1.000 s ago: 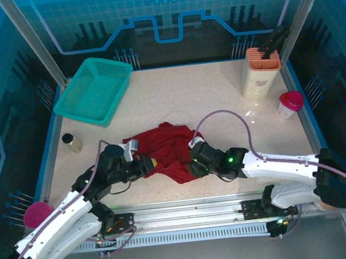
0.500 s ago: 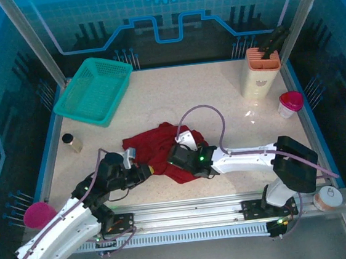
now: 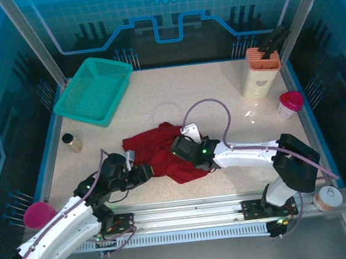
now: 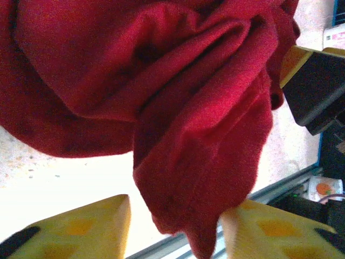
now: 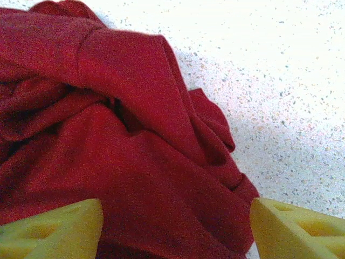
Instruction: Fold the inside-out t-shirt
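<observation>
As my left gripper (image 4: 175, 218) opens off the inside-out t-shirt (image 3: 158, 151), my right gripper (image 5: 175, 221) gapes empty too; regrasp needed.

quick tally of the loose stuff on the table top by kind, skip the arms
basket: 1
t-shirt: 1
utensil holder: 1
pink-lidded cup: 1
small jar: 1
total: 5
</observation>
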`<state>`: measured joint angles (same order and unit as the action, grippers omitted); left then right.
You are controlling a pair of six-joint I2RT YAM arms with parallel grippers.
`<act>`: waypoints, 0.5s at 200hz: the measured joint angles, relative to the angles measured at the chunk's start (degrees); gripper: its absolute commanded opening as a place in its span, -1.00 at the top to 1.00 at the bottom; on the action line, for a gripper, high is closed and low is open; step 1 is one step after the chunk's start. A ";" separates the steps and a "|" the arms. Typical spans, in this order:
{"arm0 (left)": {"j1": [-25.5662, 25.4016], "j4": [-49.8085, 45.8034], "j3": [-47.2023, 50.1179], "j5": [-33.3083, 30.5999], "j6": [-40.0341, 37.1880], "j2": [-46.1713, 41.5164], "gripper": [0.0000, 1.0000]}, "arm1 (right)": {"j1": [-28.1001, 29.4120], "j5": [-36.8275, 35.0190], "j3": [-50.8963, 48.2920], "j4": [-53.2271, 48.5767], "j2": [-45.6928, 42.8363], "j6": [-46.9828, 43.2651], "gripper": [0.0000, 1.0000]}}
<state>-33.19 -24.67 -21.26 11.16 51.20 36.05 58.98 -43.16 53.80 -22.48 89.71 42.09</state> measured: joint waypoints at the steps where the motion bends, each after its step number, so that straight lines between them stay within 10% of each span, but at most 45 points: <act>1: 0.00 0.07 0.00 0.00 -0.22 0.11 -0.10 | 0.00 0.00 0.00 0.00 0.07 0.04 -0.49; 52: 0.02 3.10 -0.46 -0.35 -1.53 8.52 -0.11 | 1.49 -2.51 3.34 -4.20 6.16 4.55 -0.52; 100: 0.02 1.14 -2.97 -3.93 -5.03 12.74 0.54 | 1.27 7.26 -1.07 0.31 -0.20 -3.45 -0.53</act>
<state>-33.17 -23.53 -24.23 7.22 46.17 48.80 60.25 -35.90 52.73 -22.17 89.52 38.63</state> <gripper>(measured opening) 0.312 0.768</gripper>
